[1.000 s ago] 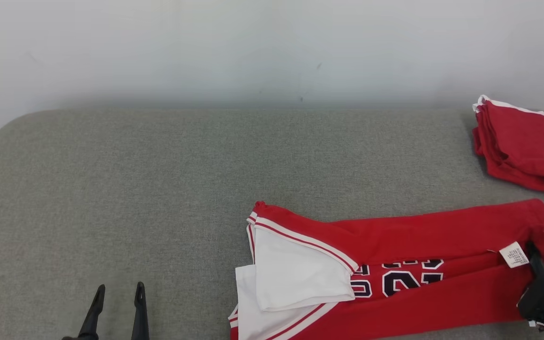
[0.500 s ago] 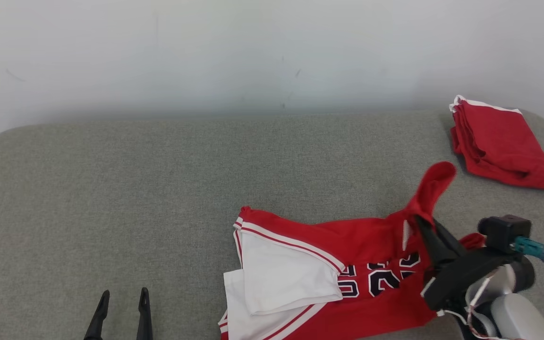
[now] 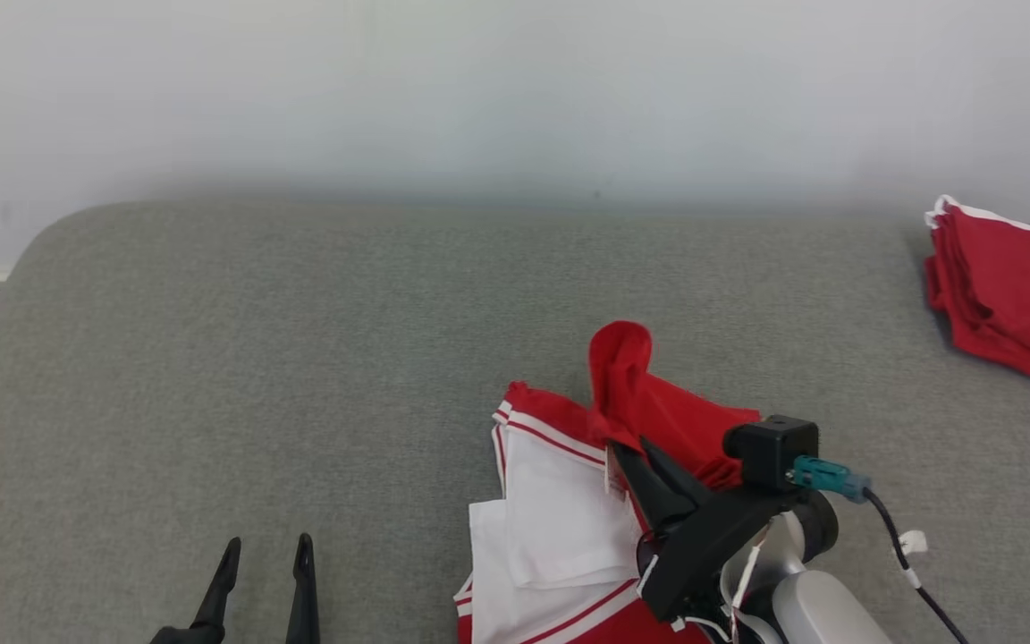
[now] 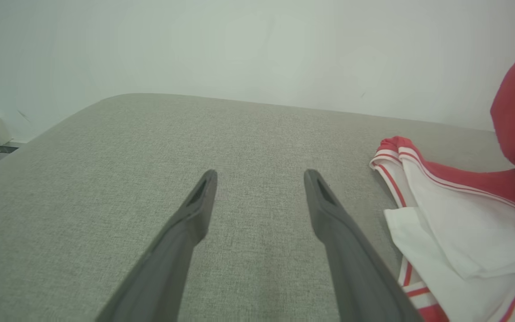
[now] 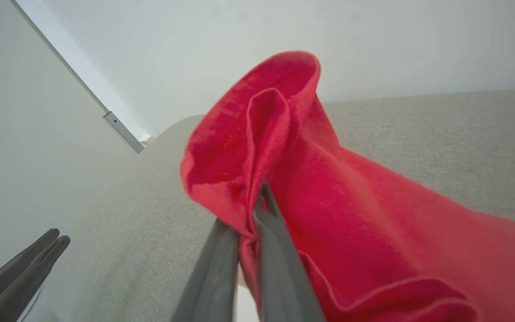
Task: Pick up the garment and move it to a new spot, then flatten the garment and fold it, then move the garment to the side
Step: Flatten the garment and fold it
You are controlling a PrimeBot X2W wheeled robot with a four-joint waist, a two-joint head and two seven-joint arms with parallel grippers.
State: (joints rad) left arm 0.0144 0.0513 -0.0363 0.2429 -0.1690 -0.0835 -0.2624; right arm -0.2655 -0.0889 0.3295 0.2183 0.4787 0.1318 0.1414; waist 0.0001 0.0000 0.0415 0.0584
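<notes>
The garment (image 3: 560,514), lying on the grey surface (image 3: 300,358), was pinched at one raised end by the closed right gripper (image 3: 629,445); the left gripper (image 3: 265,542) was left open, empty. Slippage could be caused by drag, collapsing the fold.

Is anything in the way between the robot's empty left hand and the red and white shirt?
Nothing visible. Only grey cushion lies between the left gripper, jaws open, and the shirt, whose red end the right gripper holds pinched.
</notes>
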